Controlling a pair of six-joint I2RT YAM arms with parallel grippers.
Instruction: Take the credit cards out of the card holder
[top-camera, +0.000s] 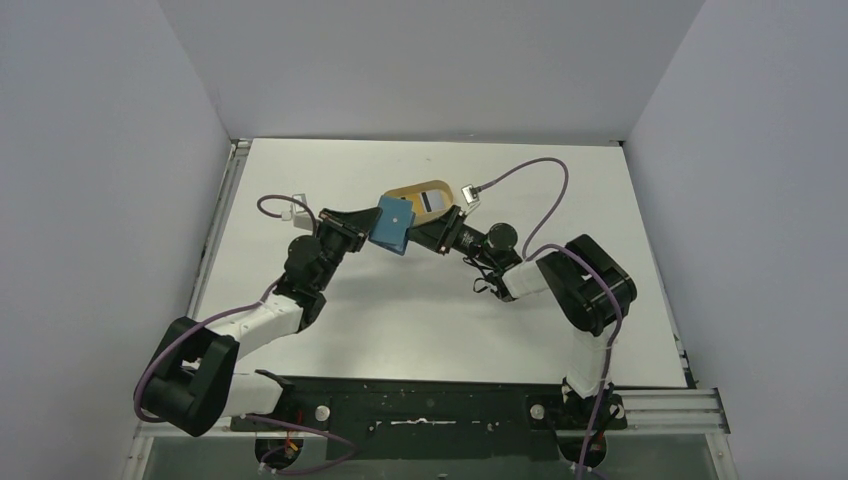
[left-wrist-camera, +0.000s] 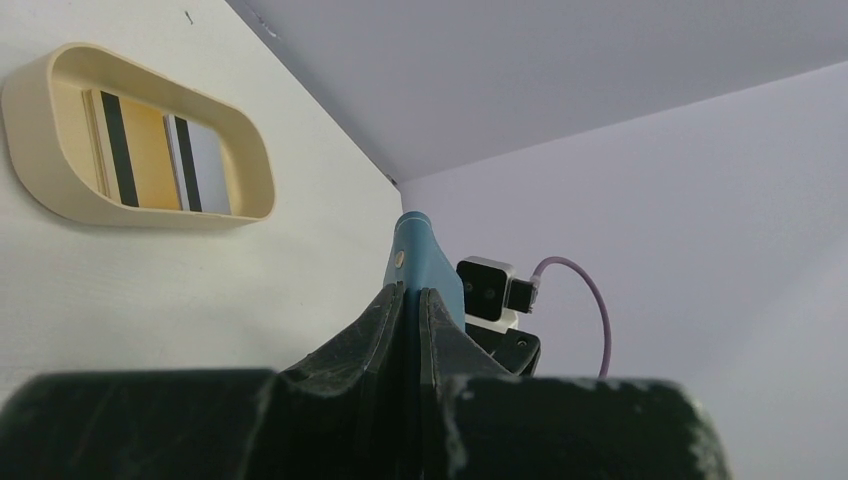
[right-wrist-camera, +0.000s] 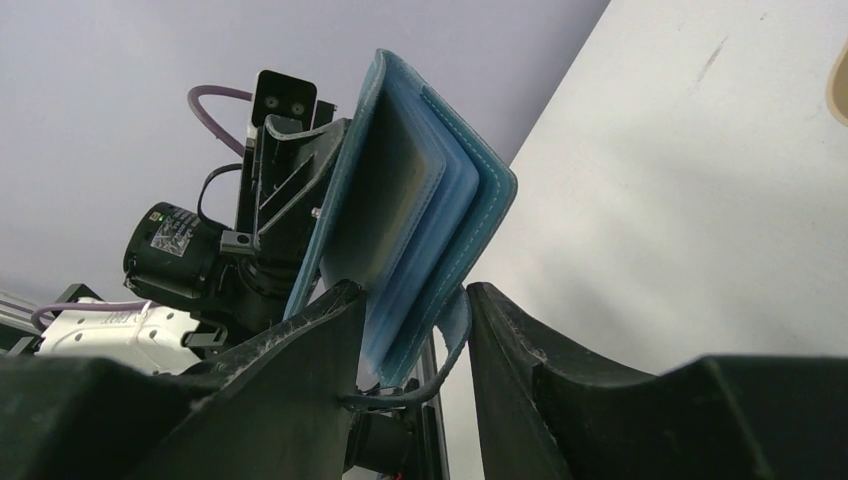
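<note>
Above the middle of the white worktop (top-camera: 400, 330), the card holder (top-camera: 393, 226) hangs clear of the surface between the two hands. Bare worktop lies open in front of it and to both sides. Just behind it sits a tan oval tray (top-camera: 425, 193), whose rim leaves little room at the back. The credit cards (left-wrist-camera: 210, 170) lie flat inside the tray, dark stripes showing.

The left hand (top-camera: 365, 228) is pressed together on one thin edge of the teal holder. The right hand (right-wrist-camera: 412, 340) has its fingers (right-wrist-camera: 300, 360) standing to either side of the holder's lower edge, where the leaves fan partly open and the snap tab hangs. Whether they bear on it I cannot tell.

A purple cable (top-camera: 545, 170) loops over the worktop behind the right arm. Pale grey walls close the worktop in at left, back and right, and a metal rail (top-camera: 225, 215) runs along its left edge.
</note>
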